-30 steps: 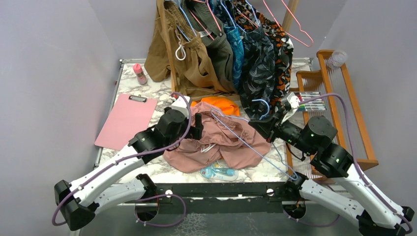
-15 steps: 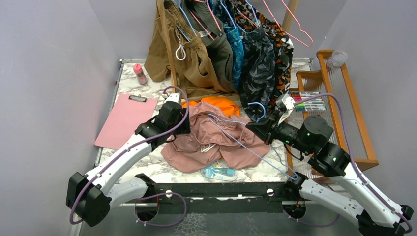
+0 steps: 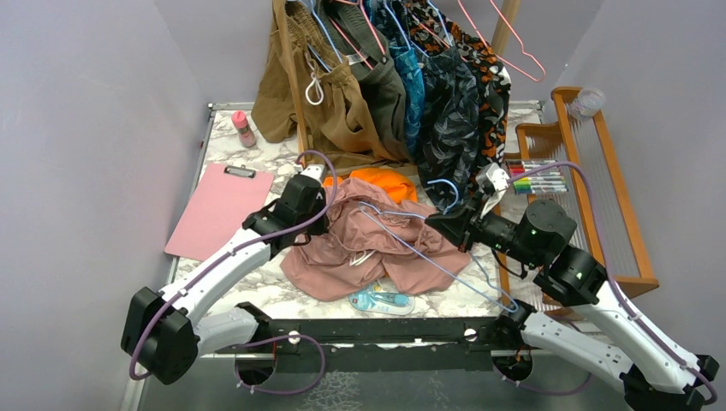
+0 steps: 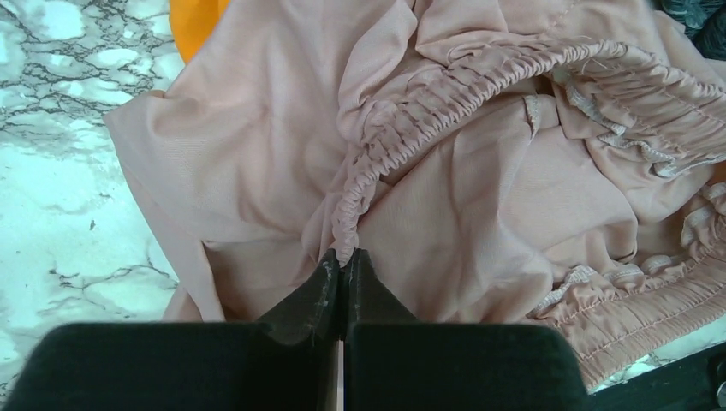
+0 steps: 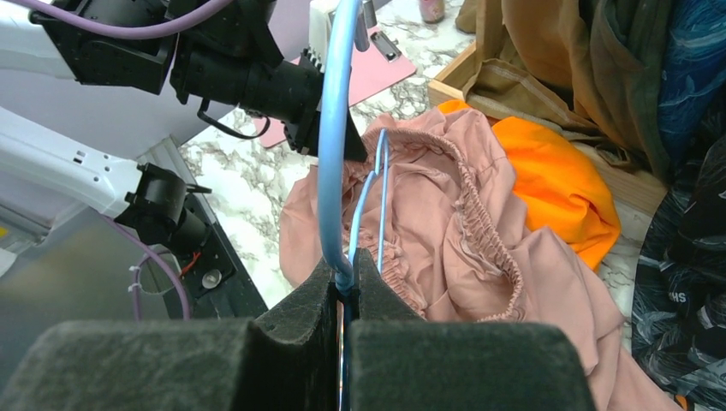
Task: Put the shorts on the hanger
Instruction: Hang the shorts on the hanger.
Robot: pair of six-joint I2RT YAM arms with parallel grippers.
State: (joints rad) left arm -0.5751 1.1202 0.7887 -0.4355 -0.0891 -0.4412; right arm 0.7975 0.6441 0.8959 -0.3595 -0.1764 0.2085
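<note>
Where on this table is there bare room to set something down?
Bare marble shows behind the clipboard beside the bottle, and at the near edge left of the shorts. Middle and right are crowded: hanger, markers, hung clothes.

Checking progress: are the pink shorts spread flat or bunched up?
Bunched up. The shorts lie in a crumpled heap, waistband folded over itself, with the left gripper shut on its edge.

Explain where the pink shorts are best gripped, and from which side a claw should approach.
Grip the gathered waistband of the shorts, coming from the left side: it stands up as a thick ridge, easy to pinch, where the left claw is shut on it, and the hanger lies across the right side.
</note>
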